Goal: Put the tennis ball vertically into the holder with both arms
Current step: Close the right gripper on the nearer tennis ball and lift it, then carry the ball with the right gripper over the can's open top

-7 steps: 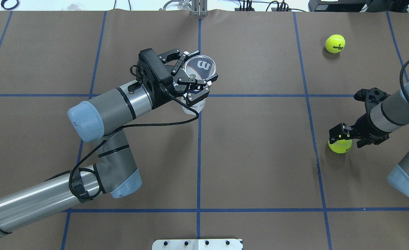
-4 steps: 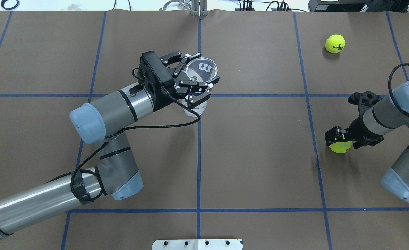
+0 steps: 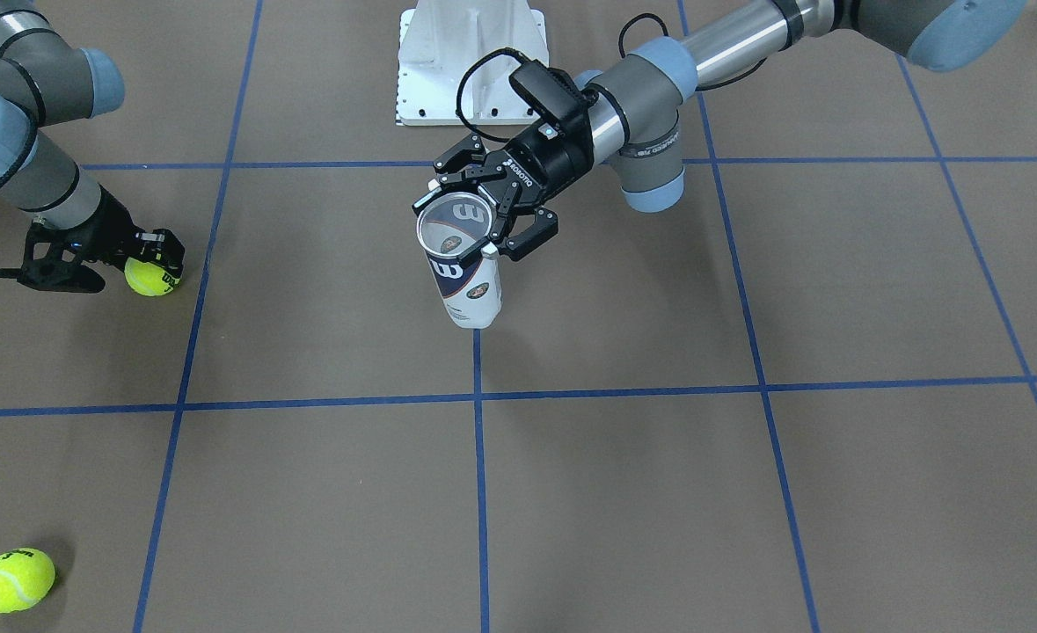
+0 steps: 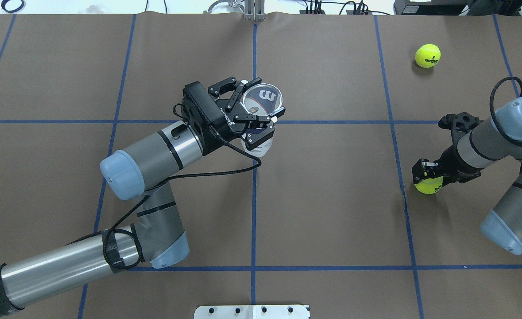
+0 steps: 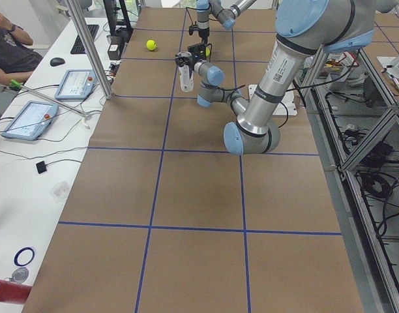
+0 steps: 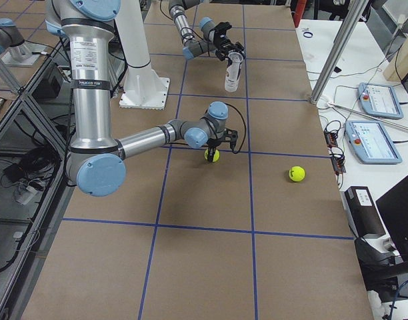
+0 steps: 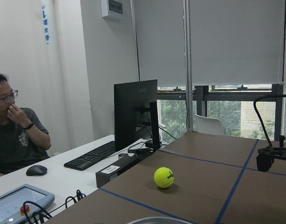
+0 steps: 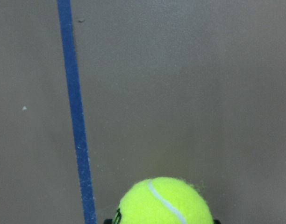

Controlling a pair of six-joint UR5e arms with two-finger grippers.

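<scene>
The holder [image 4: 261, 101], a clear can with a white and navy label, stands upright with its open mouth up; it also shows in the front view [image 3: 468, 286]. My left gripper [image 4: 259, 105] is shut on it near the rim, fingers on either side [image 3: 461, 221]. My right gripper [image 4: 426, 176] is closing on a yellow tennis ball [image 4: 428, 187] low over the table at the right. The front view [image 3: 150, 276] and the right wrist view [image 8: 164, 203] also show this ball. I cannot tell if it touches the table.
A second tennis ball [image 4: 427, 55] lies loose at the far right, also in the front view [image 3: 15, 579]. The white pedestal base [image 4: 252, 311] sits at the near edge. An operator [image 5: 10, 45], tablets and a monitor are beyond the far edge.
My left arm has carried the holder a little toward the near edge. My right gripper has shifted slightly left and begun to close on the ball.
</scene>
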